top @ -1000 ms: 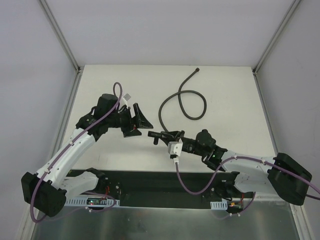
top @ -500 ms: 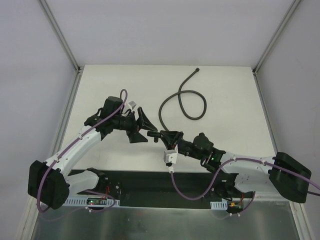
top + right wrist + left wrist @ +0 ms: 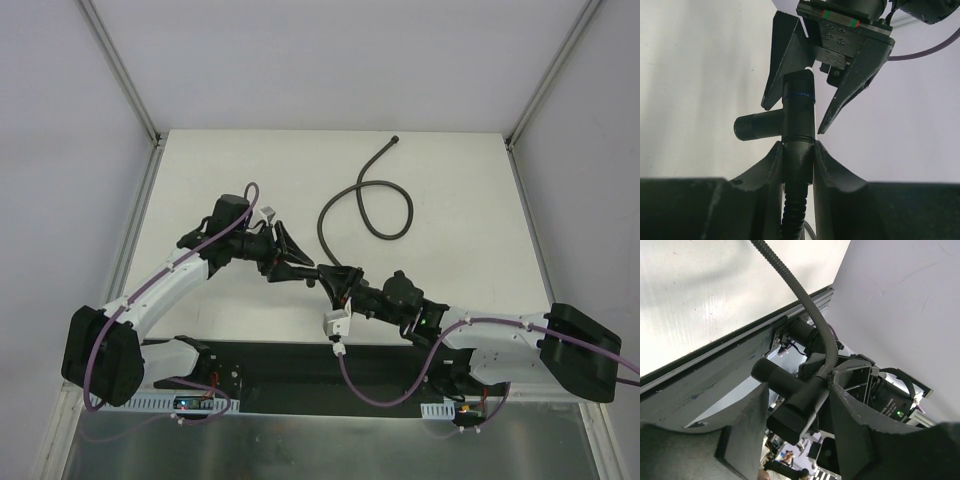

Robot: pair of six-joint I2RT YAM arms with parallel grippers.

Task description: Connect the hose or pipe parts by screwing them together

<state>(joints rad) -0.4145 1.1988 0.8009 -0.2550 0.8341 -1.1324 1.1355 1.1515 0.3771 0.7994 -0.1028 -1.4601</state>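
The right end effector (image 3: 799, 146) clamped the fitting (image 3: 798, 107), long axis pointing at the left end effector (image 3: 797, 390), whose fingers stood part-open astride its far tip.

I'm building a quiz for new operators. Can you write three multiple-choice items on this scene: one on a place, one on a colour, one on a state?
1. Where does the free end of the hose lie? A) by the arm bases B) on the far part of the table C) on the floor
2. What colour are the robot's cables? A) yellow B) green C) purple
3. How is the right gripper? A) shut on the fitting B) open and empty C) shut on the hose's loop
Key: 1 B, it lies near the far edge; 2 C, purple loops show in the top view; 3 A, it clamps the fitting's barrel.
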